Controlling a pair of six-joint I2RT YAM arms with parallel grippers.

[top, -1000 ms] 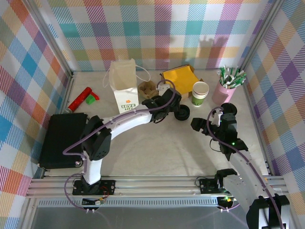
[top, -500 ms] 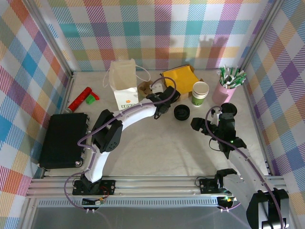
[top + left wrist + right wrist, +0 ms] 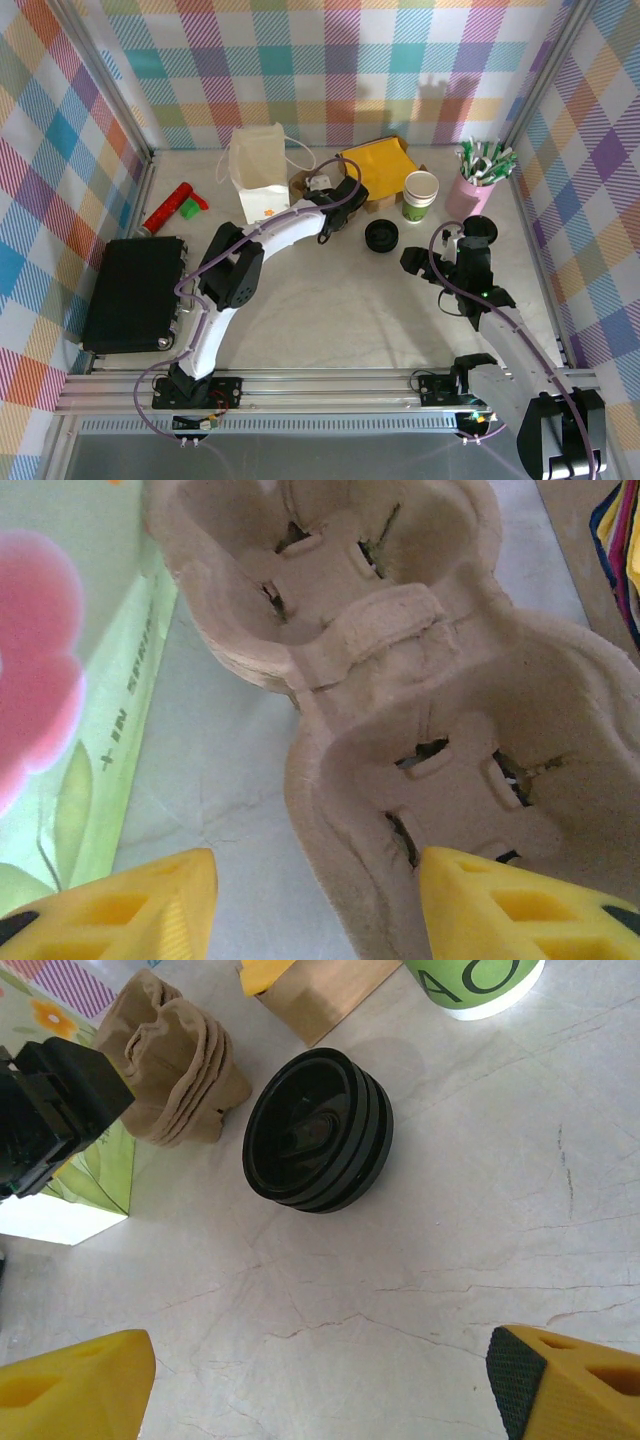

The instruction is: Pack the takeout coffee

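1. Left gripper (image 3: 312, 870): spread and pinching nothing. One yellow fingertip (image 3: 480, 900) over the near well of a brown pulp cup carrier (image 3: 400, 680), the other outside its wall above bare table (image 3: 230, 780).
2. Right gripper (image 3: 320, 1380): spread wide and empty. Hovering on the near side of the black lid (image 3: 318, 1130) and aimed straight at it, with open table between.
3. Takeout coffee cup (image 3: 421, 195): upright and uncovered, just beyond the lid and to its right, not touching it.
4. Key relation, as a judgement: lid and cup both closer to the right gripper than to the left. Lid flat and round, so no long axis to line up with. Probably a descent onto the lid's rim next, then a short carry beyond and rightward to the cup.
5. Left of the lid and slightly beyond it: the cup carrier. Just beside that, further left, a white paper bag (image 3: 262, 175).
6. Directly beyond the lid: a yellow stack in a cardboard tray (image 3: 377, 160). Nothing in the straight path from right gripper to lid.
7. Right of the lid, past the coffee cup: a pink cup of green-white sticks (image 3: 470, 190), close enough to be knocked during capping.
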